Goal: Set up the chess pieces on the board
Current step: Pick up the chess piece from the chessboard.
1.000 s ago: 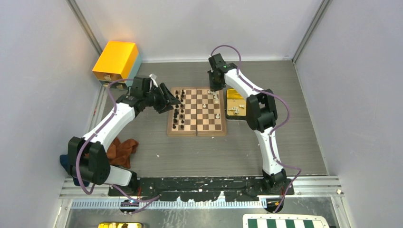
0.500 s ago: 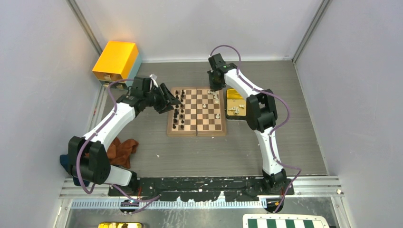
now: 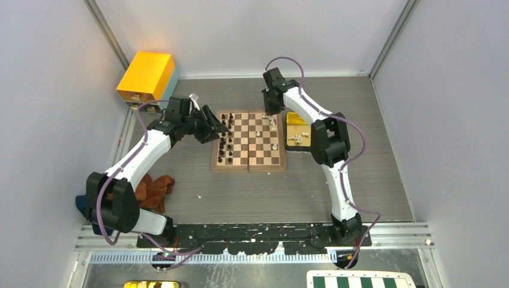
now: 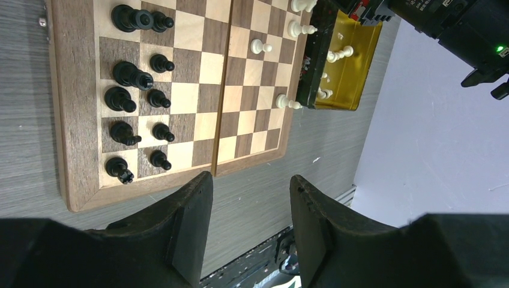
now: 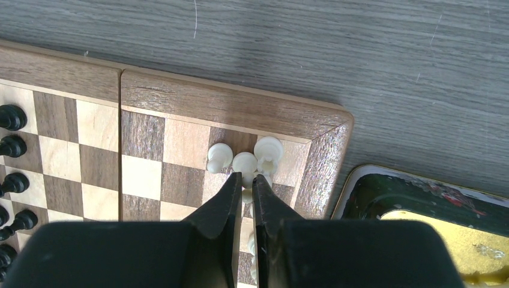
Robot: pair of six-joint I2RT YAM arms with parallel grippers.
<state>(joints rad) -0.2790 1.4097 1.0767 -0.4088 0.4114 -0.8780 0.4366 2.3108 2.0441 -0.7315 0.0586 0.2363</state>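
**Top view.** We see the board (image 3: 258, 157) lying at the middle of the table (image 3: 240, 198), with a gold tray (image 3: 293, 122) touching its right edge. The left gripper (image 3: 217, 128) hangs over the board's left edge. The right gripper (image 3: 272, 111) points down at the far right corner. A yellow box (image 3: 147, 75) stands in the far left corner of the table, and an orange cloth (image 3: 155, 189) lies beside the left arm.

**Left wrist view.** The left gripper (image 4: 251, 180) is released: its two black fingers (image 4: 192, 222) stand well apart with nothing between them, above the near edge of the board (image 4: 72, 120). The black pieces (image 4: 120, 99) stand upright in two rows along one side. A few white pieces (image 4: 262, 46) stand on the opposite side, next to the tray (image 4: 360, 60), which holds several more lying loose.

**Right wrist view.** The right gripper (image 5: 245, 179) is clenched to a narrow slit. It appears to grasp a white piece (image 5: 245, 162), whose rounded head shows just past the fingertips (image 5: 235, 180). This piece stands between two other white ones, the three nearly touching, on the squares at the corner of the board (image 5: 228, 108). We cannot tell whether its base rests on the wood.
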